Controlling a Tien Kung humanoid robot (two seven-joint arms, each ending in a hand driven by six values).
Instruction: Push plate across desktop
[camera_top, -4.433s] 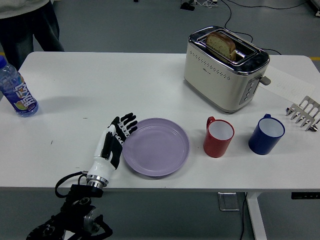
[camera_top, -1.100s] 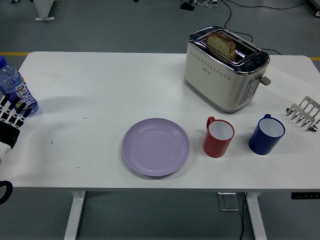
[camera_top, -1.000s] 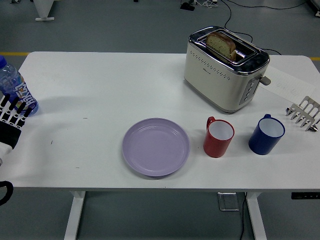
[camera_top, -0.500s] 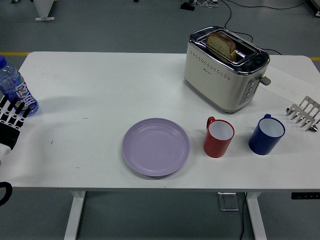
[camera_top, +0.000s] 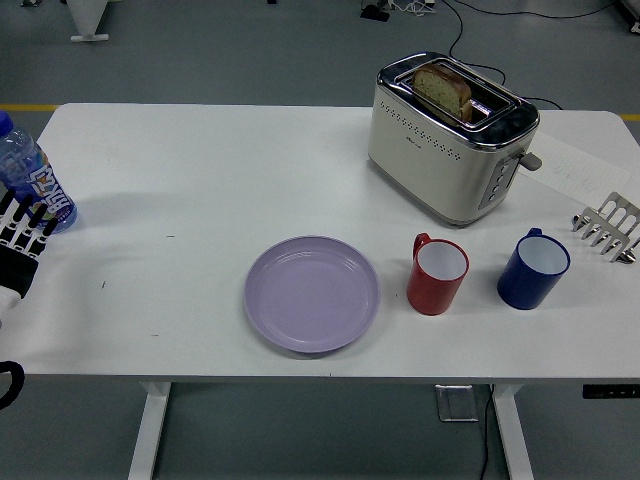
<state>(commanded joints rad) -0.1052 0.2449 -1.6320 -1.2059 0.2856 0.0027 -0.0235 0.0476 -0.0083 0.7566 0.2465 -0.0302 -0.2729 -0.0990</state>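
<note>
A lilac plate (camera_top: 312, 293) lies flat on the white table (camera_top: 230, 160), near its front edge and a little left of centre. My left hand (camera_top: 18, 243) is at the picture's left edge, far to the left of the plate and not touching it. Its black and white fingers (camera_top: 30, 217) are spread and hold nothing. They lie just in front of a water bottle. My right hand is out of view.
A blue-capped water bottle (camera_top: 33, 176) stands at the far left. A red mug (camera_top: 438, 274) stands just right of the plate, a blue mug (camera_top: 533, 269) beyond it. A toaster (camera_top: 450, 137) with bread stands at the back right. A metal rack (camera_top: 608, 226) is at the right edge.
My left hand has drawn back from the plate's left rim to the picture's left edge. The person at the far left has gone. In the last second my left hand moved slightly.
</note>
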